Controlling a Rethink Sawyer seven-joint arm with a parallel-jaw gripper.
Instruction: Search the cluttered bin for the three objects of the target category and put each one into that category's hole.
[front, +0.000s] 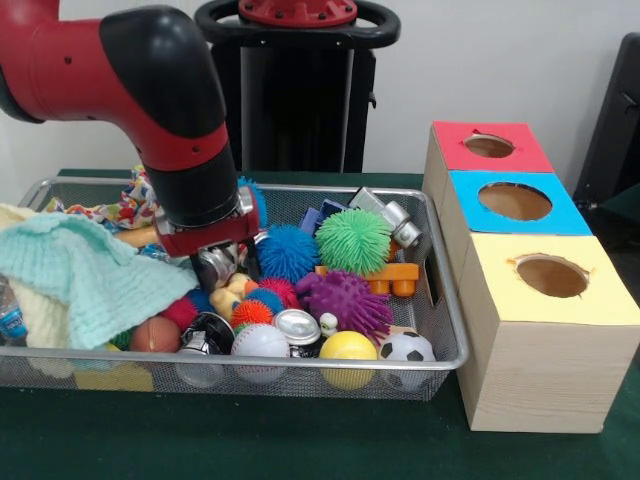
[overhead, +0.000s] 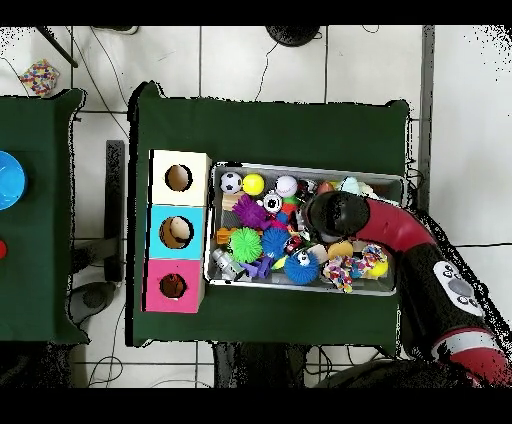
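Observation:
My gripper (front: 216, 264) is down in the wire bin (front: 447, 300), left of centre, low among the toys and mostly hidden by the wrist. It sits beside a blue spiky ball (front: 288, 252) and just above a yellow duck-like toy (front: 232, 292). In the overhead view the black wrist (overhead: 335, 215) covers it. A green spiky ball (front: 353, 240), a purple one (front: 345, 298), a yellow ball (front: 347, 347), a soccer ball (front: 407, 348) and a baseball (front: 260, 341) lie around it. Beside the bin stand the red hole (front: 489, 146), blue hole (front: 515, 201) and yellow hole (front: 551, 275).
A pale green knitted cloth (front: 85, 272) covers the bin's left part, with a patterned cloth (front: 125, 210) behind it. A silver can (front: 297, 325), an orange block (front: 395, 274) and a grey metal piece (front: 395, 220) are also in the bin. In the overhead view the boxes (overhead: 178, 231) adjoin the bin's (overhead: 305, 287) left end.

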